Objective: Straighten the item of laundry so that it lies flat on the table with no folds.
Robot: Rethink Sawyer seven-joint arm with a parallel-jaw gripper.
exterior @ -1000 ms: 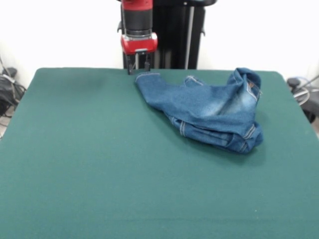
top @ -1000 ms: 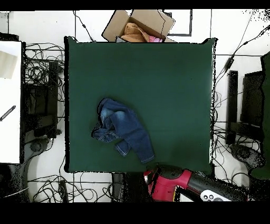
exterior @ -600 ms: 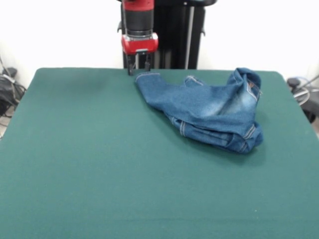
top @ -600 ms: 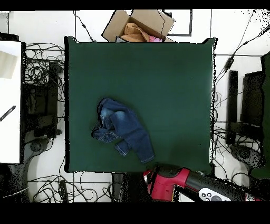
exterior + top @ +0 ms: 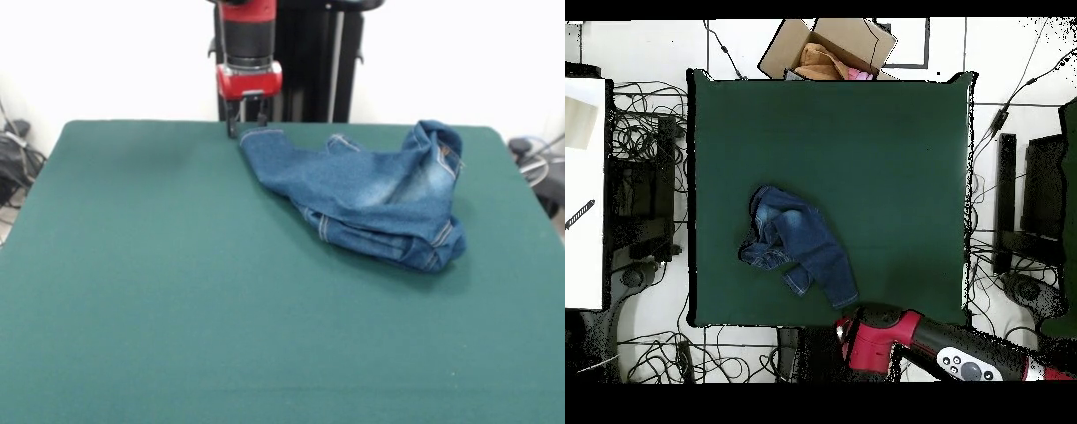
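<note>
Jeans (image 5: 371,199), a single pair in blue denim with faded lighter patches, lie crumpled on the one green table (image 5: 177,291); one red and black arm (image 5: 950,345) with one gripper (image 5: 246,124) is the only robot part in sight. In the front view the garment sits in the table's far right quarter, well short of flat: one leg stretches out to the left toward the far edge and ends in a stitched hem, while the rest is bunched into a rumpled heap on the right, with layers folded over each other and a raised hump at the far right end. Pale stitching runs along the seams and hems. The gripper hangs at the table's far edge, just beside the hem of the outstretched leg, at its left corner; its two short dark fingers (image 5: 231,124) point downward with a wide gap between them, standing apart and holding nothing. Whether the fingertips touch the cloth or the denim cannot be told. In the overhead view the jeans (image 5: 797,246) lie in the left lower part of the table (image 5: 895,170), the long leg running diagonally down toward the edge where the arm's red end (image 5: 868,343) sits, and the leg's tip is close to that red end. One open cardboard box (image 5: 830,47) with cloth inside stands beyond the opposite table edge.
</note>
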